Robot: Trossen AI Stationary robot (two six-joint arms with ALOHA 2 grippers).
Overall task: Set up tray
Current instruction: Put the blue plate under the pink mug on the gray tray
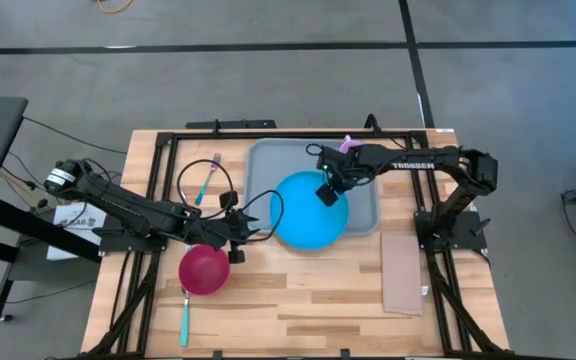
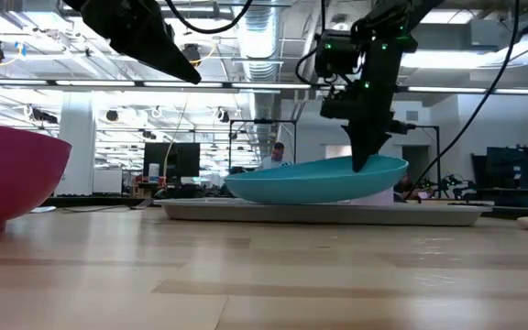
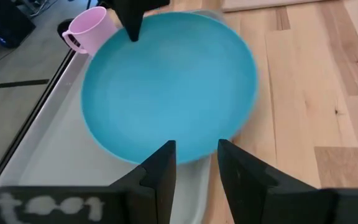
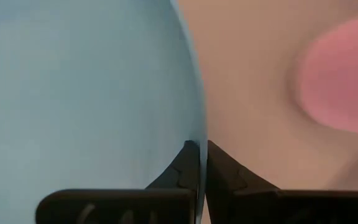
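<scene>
The tray (image 1: 360, 221) lies at the table's far middle, long axis left to right, with the right gripper (image 1: 326, 192) pinching the tilted blue plate's (image 1: 303, 215) rim, and the left gripper (image 1: 249, 233) slightly parted, empty.

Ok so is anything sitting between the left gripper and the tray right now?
No. The blue plate is held tilted partly over the tray, overhanging the near rim, and the right gripper pinches its far edge. The left gripper hovers open above the table, beside the pink bowl.
</scene>
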